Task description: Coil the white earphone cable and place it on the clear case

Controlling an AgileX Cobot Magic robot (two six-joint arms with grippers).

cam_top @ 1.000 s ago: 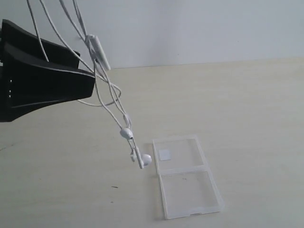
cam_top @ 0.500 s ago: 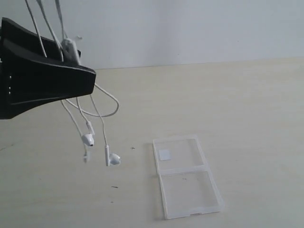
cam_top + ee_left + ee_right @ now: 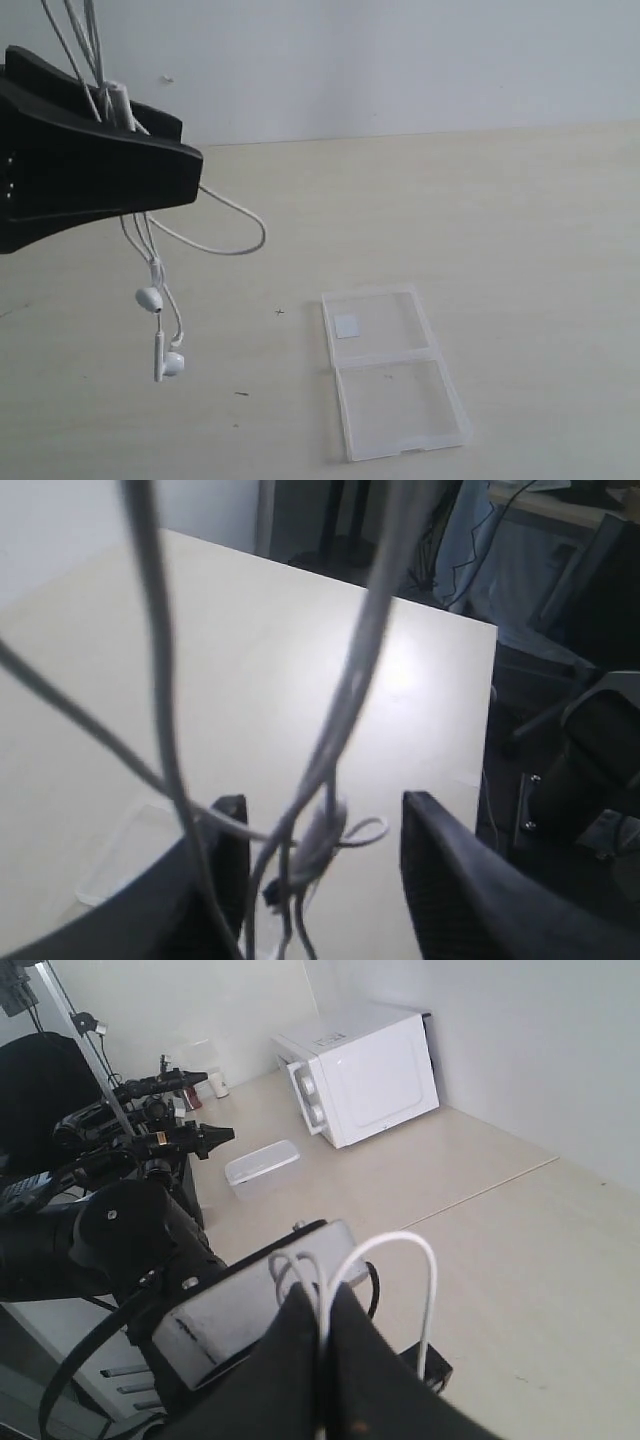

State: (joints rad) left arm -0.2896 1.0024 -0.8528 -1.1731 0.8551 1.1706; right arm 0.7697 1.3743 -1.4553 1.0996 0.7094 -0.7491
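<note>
The white earphone cable (image 3: 228,222) hangs from above the top edge of the exterior view, with its strands dropping between the fingers of my left gripper (image 3: 180,145). That gripper is open, and the inline piece (image 3: 118,100) sits between its fingers (image 3: 452,885) without being pinched. Two earbuds (image 3: 150,297) dangle in the air below, left of the clear case (image 3: 392,372). The case lies open and flat on the table, its sticker on the far half. My right gripper (image 3: 322,1305) is shut on loops of the cable (image 3: 420,1255), high above the table and outside the exterior view.
The cream table (image 3: 520,230) runs to a white wall behind. The right wrist view shows a white microwave (image 3: 360,1070) and a clear tub (image 3: 262,1165) on a far counter, with other arm hardware (image 3: 120,1240) below.
The hanging cable has swung left. The earbuds moved from beside the case to under the left gripper, and the inline piece now lies between the left fingers.
</note>
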